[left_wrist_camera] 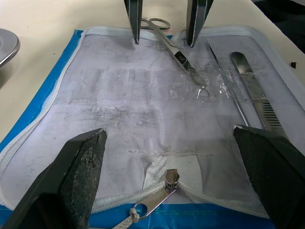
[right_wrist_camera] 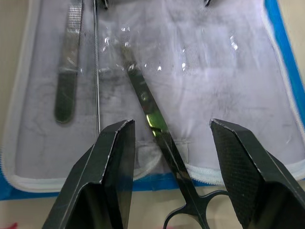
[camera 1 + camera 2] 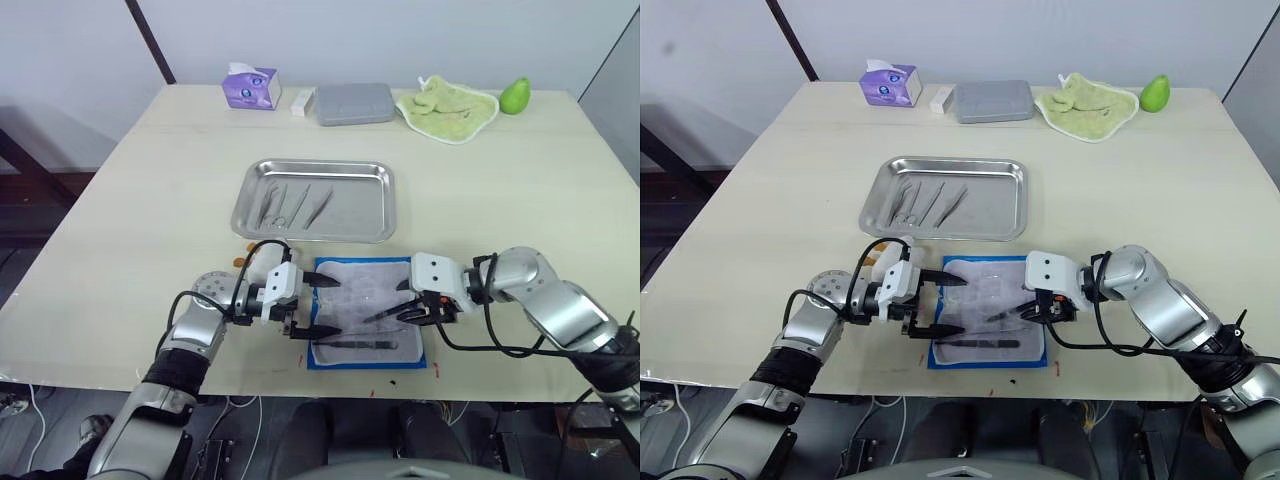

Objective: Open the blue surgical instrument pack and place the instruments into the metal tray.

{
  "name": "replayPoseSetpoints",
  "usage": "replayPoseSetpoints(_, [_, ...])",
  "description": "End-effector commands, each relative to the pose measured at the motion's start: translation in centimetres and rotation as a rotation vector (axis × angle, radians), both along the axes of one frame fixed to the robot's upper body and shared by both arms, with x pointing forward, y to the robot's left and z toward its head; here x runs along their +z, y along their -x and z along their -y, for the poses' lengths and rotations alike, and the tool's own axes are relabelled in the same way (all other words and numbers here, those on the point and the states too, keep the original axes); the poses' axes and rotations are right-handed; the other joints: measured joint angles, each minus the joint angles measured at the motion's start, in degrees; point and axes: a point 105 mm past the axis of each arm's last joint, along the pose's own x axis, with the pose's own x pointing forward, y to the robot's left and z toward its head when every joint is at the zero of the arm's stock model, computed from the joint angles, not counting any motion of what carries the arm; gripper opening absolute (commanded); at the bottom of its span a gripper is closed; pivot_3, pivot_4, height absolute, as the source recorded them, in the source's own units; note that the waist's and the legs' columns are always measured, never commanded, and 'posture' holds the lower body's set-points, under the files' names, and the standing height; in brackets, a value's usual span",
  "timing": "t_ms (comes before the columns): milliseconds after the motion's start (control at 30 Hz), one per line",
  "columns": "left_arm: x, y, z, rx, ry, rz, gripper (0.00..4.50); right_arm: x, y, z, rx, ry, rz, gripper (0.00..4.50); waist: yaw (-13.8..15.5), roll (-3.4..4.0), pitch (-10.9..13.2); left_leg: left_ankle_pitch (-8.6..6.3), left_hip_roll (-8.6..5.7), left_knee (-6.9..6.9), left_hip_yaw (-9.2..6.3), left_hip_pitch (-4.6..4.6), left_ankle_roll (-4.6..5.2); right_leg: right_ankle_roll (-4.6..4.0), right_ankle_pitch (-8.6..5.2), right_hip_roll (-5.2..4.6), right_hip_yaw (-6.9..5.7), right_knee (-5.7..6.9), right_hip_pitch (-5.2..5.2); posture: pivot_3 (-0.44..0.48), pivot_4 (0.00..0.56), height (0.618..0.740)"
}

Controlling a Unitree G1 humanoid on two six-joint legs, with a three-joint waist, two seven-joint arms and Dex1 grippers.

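The blue surgical instrument pack (image 3: 366, 313) lies unzipped just before the metal tray (image 3: 314, 200), which holds several instruments. Right gripper (image 2: 169, 138), fingers spread, straddles the scissors (image 2: 157, 131); left gripper (image 3: 322, 306) waits spread. A clean pick likely means pinching the shank squarely.

The instruments (image 3: 290, 203) in the metal tray (image 3: 378, 205) are tweezers and a small pair of scissors.
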Motion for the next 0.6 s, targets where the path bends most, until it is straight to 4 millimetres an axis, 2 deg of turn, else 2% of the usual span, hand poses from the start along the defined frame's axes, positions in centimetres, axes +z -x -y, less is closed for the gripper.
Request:
replayPoseSetpoints(33, [-2.6,1.0,-0.7,0.018,-0.078,-0.102,4.50,0.6,-0.2,-0.3,0.042,0.012,0.049,2.78,0.0,0.00,0.0,0.00,0.00,0.00,-0.01,0.00,0.00,0.00,0.00,0.00,0.00,0.00,0.00,0.000,0.150,0.740])
replayPoseSetpoints(267, [-2.7,1.1,-0.7,0.018,-0.077,-0.102,4.50,-0.1,-0.3,0.1,0.047,0.049,0.059,2.78,0.0,0.00,0.0,0.00,0.00,0.00,-0.01,0.01,0.00,0.00,0.00,0.01,0.00,0.01,0.01,0.000,0.150,0.740])
replayPoseSetpoints(367, [-2.7,1.1,-0.7,0.018,-0.077,-0.102,4.50,-0.3,-0.5,0.5,0.033,0.059,0.055,1.89,0.0,0.00,0.0,0.00,0.00,0.01,0.00,0.02,0.00,0.00,0.00,0.00,0.00,0.01,0.01,0.000,0.150,0.740])
replayPoseSetpoints(500, [-2.7,1.1,-0.7,0.017,-0.078,-0.102,4.50,-0.6,-0.6,0.9,0.029,0.072,0.055,0.03,0.0,-0.01,0.0,0.00,0.00,0.02,0.01,0.05,0.00,0.00,0.00,0.00,0.02,0.05,0.02,0.000,0.150,0.740])
replayPoseSetpoints(600, [-2.7,1.1,-0.7,0.018,-0.079,-0.102,4.50,-0.5,-0.5,0.9,0.033,0.073,0.059,0.03,0.0,-0.01,0.0,0.00,0.00,0.05,0.02,0.10,0.00,0.00,0.00,0.01,0.04,0.13,0.04,0.000,0.150,0.740])
